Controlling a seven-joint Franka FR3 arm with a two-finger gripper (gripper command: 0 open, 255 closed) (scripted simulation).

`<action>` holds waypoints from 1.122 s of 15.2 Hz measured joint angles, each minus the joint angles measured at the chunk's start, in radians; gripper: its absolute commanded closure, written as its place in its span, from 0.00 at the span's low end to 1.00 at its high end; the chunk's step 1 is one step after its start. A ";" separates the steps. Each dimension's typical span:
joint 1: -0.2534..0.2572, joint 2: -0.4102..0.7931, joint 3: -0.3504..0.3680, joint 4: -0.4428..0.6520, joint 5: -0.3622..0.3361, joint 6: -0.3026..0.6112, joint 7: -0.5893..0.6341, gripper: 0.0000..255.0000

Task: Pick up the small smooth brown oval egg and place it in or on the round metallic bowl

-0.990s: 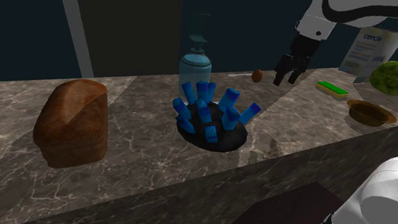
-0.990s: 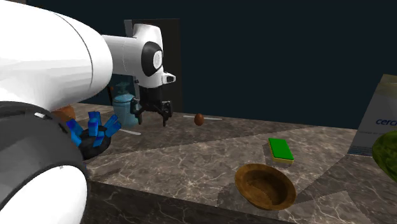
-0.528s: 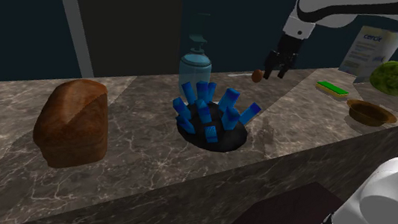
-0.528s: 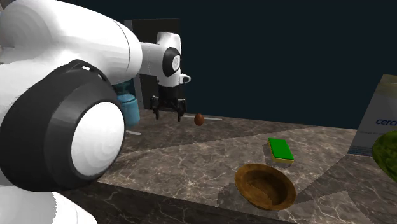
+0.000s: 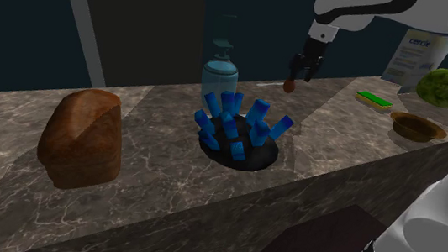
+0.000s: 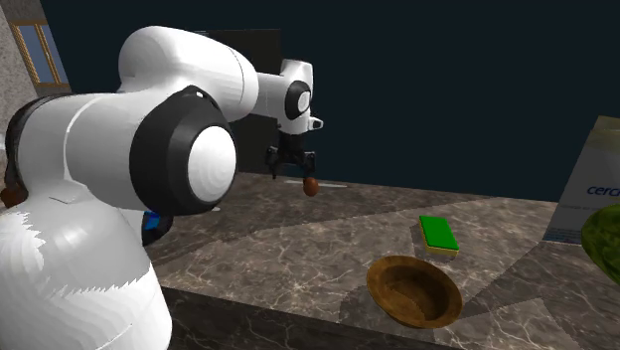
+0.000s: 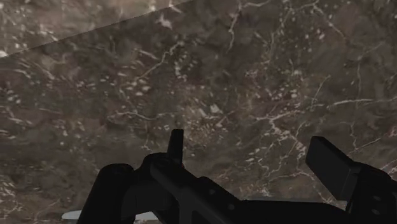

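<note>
Gripper (image 6: 293,171) wide open, empty; fingers (image 7: 331,159) apart over marble counter (image 7: 191,76). Egg (image 6: 311,186) just below tips, contact w/ finger unclear. Bowl (image 6: 414,290) well apart.

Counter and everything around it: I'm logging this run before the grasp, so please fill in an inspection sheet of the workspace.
Surface: marble counter, dimly lit.
Job's things: brown egg lies on the counter near its far edge; brown bowl stands empty, well apart from it.
Clutter: green sponge, loaf, black rack of blue pieces, bottle, melon, box.
Hand: hand open, just above the egg, not holding it.
Cables: nothing seen.
Surroundings: dark walls; a framed window.
</note>
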 measured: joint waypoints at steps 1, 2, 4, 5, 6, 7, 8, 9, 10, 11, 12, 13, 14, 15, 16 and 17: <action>-0.005 0.038 -0.006 0.036 0.012 -0.002 -0.007 0.00; -0.013 0.072 -0.014 0.073 0.024 -0.010 -0.020 0.00; -0.031 0.150 -0.028 0.151 0.052 -0.018 -0.041 0.00; -0.041 0.200 -0.032 0.210 0.069 -0.032 -0.048 0.00; -0.054 0.244 -0.037 0.257 0.085 -0.040 -0.059 0.00; -0.067 0.294 -0.040 0.319 0.102 -0.057 -0.065 0.00; -0.079 0.333 -0.042 0.364 0.115 -0.066 -0.071 0.00; -0.087 0.354 -0.043 0.379 0.123 -0.064 -0.077 0.00; -0.091 0.369 -0.043 0.391 0.128 -0.062 -0.080 0.00; -0.093 0.375 -0.042 0.390 0.130 -0.055 -0.082 0.00; -0.091 0.377 -0.041 0.377 0.132 -0.039 -0.083 0.00; -0.089 0.378 -0.041 0.367 0.132 -0.029 -0.083 0.00; -0.088 0.380 -0.040 0.357 0.133 -0.017 -0.083 0.00; -0.087 0.383 -0.039 0.349 0.134 -0.006 -0.084 0.00; -0.086 0.382 -0.039 0.335 0.135 0.006 -0.086 0.00; -0.085 0.381 -0.038 0.329 0.135 0.012 -0.086 0.00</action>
